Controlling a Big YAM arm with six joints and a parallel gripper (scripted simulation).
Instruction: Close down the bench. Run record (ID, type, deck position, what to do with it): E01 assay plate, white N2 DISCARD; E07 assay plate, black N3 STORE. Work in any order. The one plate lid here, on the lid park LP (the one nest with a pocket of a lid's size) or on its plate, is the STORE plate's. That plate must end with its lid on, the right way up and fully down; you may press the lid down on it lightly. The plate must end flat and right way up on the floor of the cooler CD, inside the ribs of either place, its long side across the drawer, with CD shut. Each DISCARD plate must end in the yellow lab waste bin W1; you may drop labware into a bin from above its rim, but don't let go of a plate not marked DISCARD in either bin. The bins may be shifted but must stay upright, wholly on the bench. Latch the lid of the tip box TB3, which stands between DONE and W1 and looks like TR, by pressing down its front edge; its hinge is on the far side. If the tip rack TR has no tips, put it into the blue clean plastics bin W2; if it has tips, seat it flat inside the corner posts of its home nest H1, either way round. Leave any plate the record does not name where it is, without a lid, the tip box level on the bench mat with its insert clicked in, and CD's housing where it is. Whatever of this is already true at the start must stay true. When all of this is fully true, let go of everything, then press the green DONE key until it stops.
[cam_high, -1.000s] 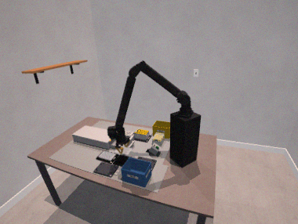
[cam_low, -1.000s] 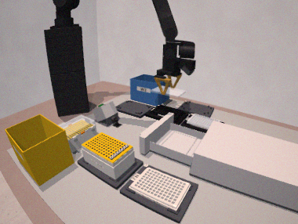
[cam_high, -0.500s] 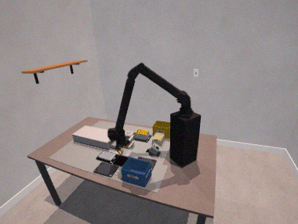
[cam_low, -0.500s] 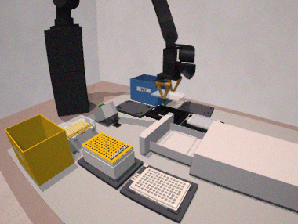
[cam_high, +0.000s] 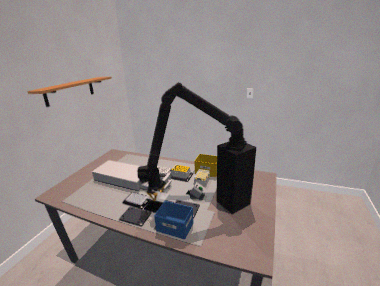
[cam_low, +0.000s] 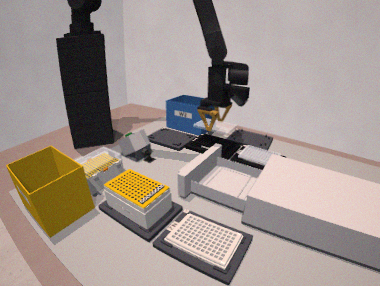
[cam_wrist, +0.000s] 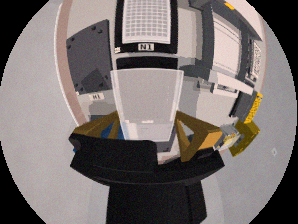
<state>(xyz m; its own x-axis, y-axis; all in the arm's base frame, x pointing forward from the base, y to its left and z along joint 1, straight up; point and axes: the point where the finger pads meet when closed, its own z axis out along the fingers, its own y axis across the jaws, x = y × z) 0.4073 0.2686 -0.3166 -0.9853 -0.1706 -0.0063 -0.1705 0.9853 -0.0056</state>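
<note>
My gripper (cam_low: 212, 120) is shut on the pale plate lid (cam_low: 220, 128) and holds it flat, a little above the black assay plate (cam_low: 212, 143) on its nest. In the wrist view the lid (cam_wrist: 147, 92) sits between the yellow fingers, and only a dark strip of the black plate (cam_wrist: 147, 63) shows past its far edge. The white assay plate (cam_wrist: 145, 19) lies on the nest marked N1, just beyond; it also shows in the exterior view (cam_low: 255, 154). The cooler's drawer (cam_low: 220, 180) stands pulled open and empty.
The cooler housing (cam_low: 315, 200) is at the right. The blue bin W1 (cam_low: 187, 114) stands behind the gripper, the yellow bin at front left. The tip box (cam_low: 100, 167), a tip rack with yellow tips (cam_low: 136, 192), the DONE key block (cam_low: 134, 142) and another white plate (cam_low: 205, 238) are nearby.
</note>
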